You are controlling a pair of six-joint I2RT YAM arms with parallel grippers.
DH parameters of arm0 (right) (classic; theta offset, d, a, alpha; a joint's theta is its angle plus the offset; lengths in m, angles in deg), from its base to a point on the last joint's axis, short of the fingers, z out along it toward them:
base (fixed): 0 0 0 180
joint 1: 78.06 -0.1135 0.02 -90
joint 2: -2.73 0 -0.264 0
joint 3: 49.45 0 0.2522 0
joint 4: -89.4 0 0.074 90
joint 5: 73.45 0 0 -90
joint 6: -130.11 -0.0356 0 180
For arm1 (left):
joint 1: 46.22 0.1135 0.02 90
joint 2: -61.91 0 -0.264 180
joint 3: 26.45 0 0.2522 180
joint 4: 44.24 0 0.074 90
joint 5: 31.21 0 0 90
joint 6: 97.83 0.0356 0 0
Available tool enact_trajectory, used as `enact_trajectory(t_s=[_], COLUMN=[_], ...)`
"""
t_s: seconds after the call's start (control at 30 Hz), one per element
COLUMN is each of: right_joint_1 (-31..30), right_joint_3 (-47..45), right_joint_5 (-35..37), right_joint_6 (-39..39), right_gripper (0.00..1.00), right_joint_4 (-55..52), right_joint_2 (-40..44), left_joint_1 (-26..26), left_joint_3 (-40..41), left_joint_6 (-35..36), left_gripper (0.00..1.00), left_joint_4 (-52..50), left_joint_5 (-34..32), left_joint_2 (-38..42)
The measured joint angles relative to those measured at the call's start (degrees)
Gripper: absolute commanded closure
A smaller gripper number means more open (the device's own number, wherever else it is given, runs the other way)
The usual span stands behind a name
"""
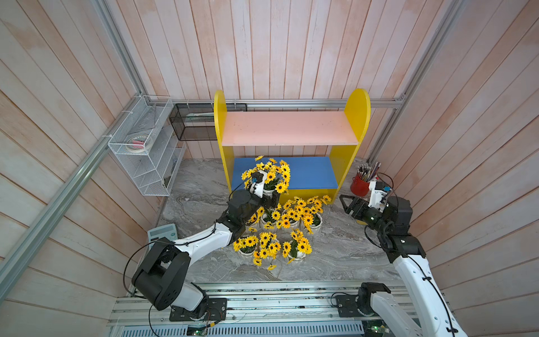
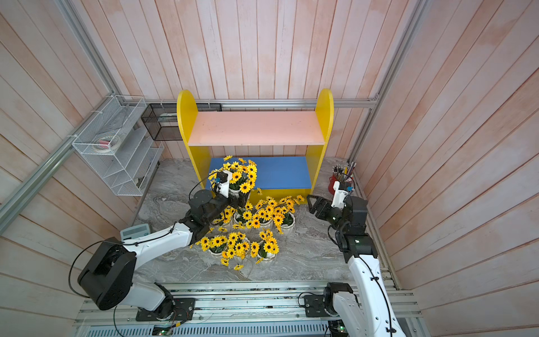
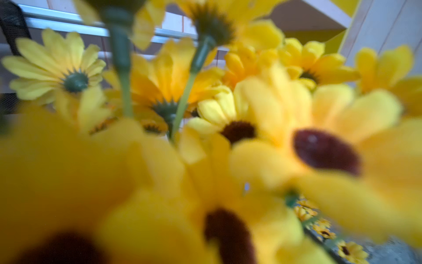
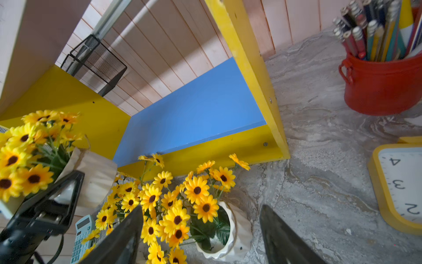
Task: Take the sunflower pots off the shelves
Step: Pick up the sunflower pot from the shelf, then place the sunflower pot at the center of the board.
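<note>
Sunflower pots [image 1: 294,214] crowd the tabletop [image 1: 335,256] before the shelves [image 1: 288,128], red cup [image 1: 359,186] aside.

We count eight sunflower pots [image 1: 297,259] (crowded blooms blur the tally), one shelf unit [image 1: 357,112] with two boards [image 1: 287,128], one red pencil cup [image 1: 359,187], one wire rack [image 1: 145,151], one mesh basket [image 1: 191,126], one calculator [image 1: 162,233], one clock [image 4: 402,185].

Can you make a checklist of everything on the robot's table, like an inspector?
Surface: marble table, no spills seen.
Job's things: shelves, top board bare; one sunflower pot gripped, tilted, at the blue board front; other pots clustered on the table.
Clutter: red pencil cup, calculator, yellow clock.
Grippers: left gripper shut on the pot; right gripper open, empty.
Cables: black cable loops beside left arm.
Surroundings: wire rack, mesh basket, wood-panel walls.
</note>
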Motion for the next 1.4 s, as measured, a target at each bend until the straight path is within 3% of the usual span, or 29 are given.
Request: enact_trajectory(t_s=[0.2,0.37,0.57,0.67,0.9,1.4], right_joint_1=[8.66,17.07,21.81,23.34,24.48,24.63], right_joint_3=[4.92,5.77,5.79,5.81,5.86,5.86], right_joint_5=[-2.4,-8.44,-13.53,-15.43,-17.97,-19.47], right_joint_6=[-1.64,-5.6,-9.09,-10.29,-11.85,-12.96], right_gripper=[0.22,0.22,0.21,0.21,0.21,0.21], right_joint_4=[3.54,7.87,10.71,11.87,12.92,14.6], right_joint_2=[-5.92,-10.56,-9.77,-9.25,-9.03,-7.08], left_joint_1=[-11.93,-25.22,-40.0,-44.57,-49.0,-50.14], left_joint_3=[-1.49,-1.57,-1.57,-1.64,-3.67,-10.32], left_joint_6=[1.55,2.27,3.58,5.05,6.43,3.65], left_gripper=[1.0,1.0,1.0,1.0,1.0,1.0], left_joint_4=[-3.21,-2.73,4.85,9.88,16.39,25.18], left_joint_5=[-3.85,-11.06,-24.24,-30.45,-38.27,-40.33], left_joint_2=[5.49,5.51,-4.04,-10.86,-20.59,-36.92])
